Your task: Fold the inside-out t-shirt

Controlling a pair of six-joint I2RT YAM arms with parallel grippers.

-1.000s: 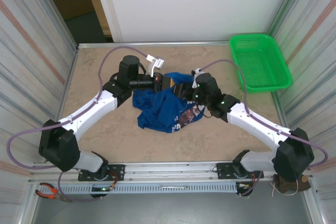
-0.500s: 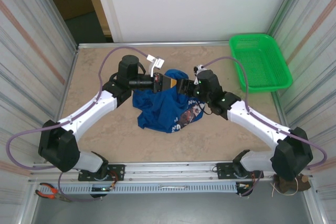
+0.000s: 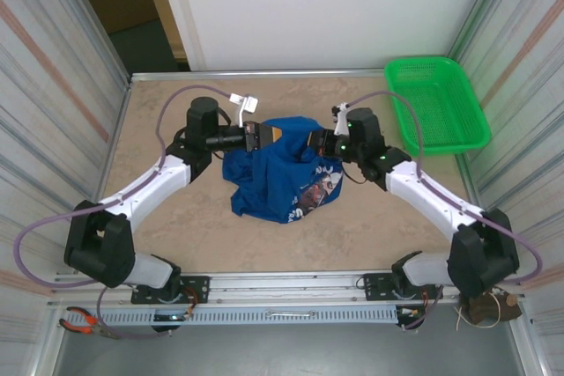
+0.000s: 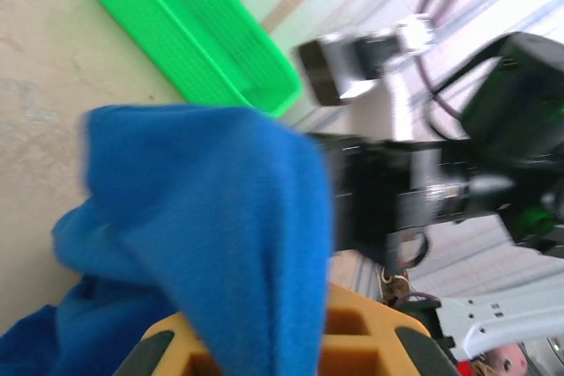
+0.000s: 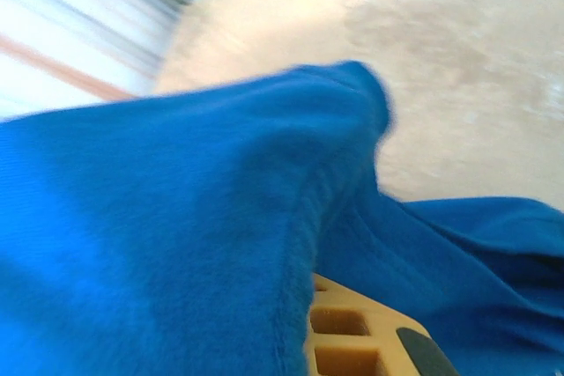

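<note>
The inside-out t-shirt [image 3: 280, 173] is royal blue and lies bunched at the middle of the table, its white-and-reddish graphic [image 3: 319, 188] facing up on the right. Its top edge is lifted and stretched between the two grippers. My left gripper [image 3: 270, 135] is shut on the left end of that edge, and blue cloth [image 4: 211, 244] drapes over its orange fingers [image 4: 352, 341]. My right gripper [image 3: 312, 141] is shut on the right end. In the right wrist view a thick fold of the shirt [image 5: 176, 244] runs down into the jaws beside an orange finger [image 5: 352, 332].
A green mesh basket [image 3: 436, 103] stands at the back right corner and shows again in the left wrist view [image 4: 194, 33]. Metal walls close in the table on the left and right. Bare tabletop [image 3: 176, 217] lies in front of the shirt.
The right gripper has closed on the shirt's top edge. Both grippers have drawn apart, left one leftward and right one rightward and back, spreading the lifted edge.
</note>
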